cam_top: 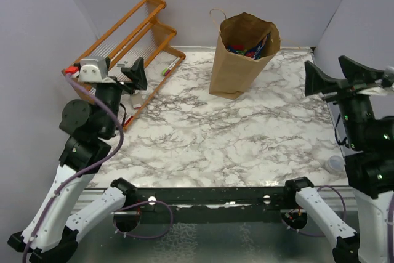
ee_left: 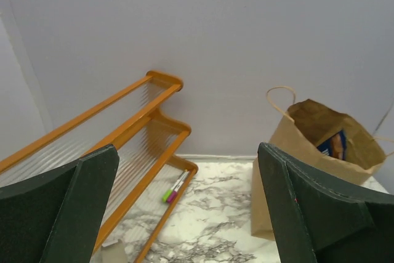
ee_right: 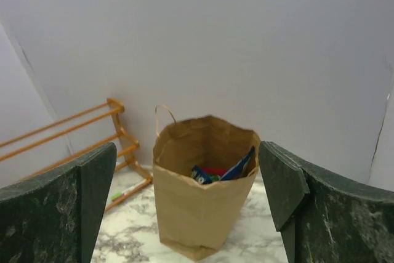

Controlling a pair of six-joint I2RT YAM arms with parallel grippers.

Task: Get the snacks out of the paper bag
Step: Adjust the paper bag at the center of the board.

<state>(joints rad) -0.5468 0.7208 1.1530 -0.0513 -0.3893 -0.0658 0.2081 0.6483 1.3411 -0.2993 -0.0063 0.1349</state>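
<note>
The brown paper bag (cam_top: pixel 237 69) stands upright and open at the back of the marble table (cam_top: pixel 215 140), with one loop handle showing. Snacks (cam_top: pixel 249 48) in dark blue, red and green lie inside it, seen over the rim in the right wrist view (ee_right: pixel 221 173) and partly in the left wrist view (ee_left: pixel 335 145). My left gripper (cam_top: pixel 132 73) hovers open at the left, beside the rack and far from the bag (ee_left: pixel 289 152). At the right edge my right gripper (cam_top: pixel 337 77) is open and faces the bag (ee_right: pixel 197 214) from a distance. Neither holds anything.
An orange wooden rack (cam_top: pixel 132 35) leans at the back left, with green and pink markers (cam_top: pixel 167 68) lying at its foot (ee_left: pixel 172 188). A small clear round lid (cam_top: pixel 335 163) sits on the table near its right edge. Pale walls close in the back and sides.
</note>
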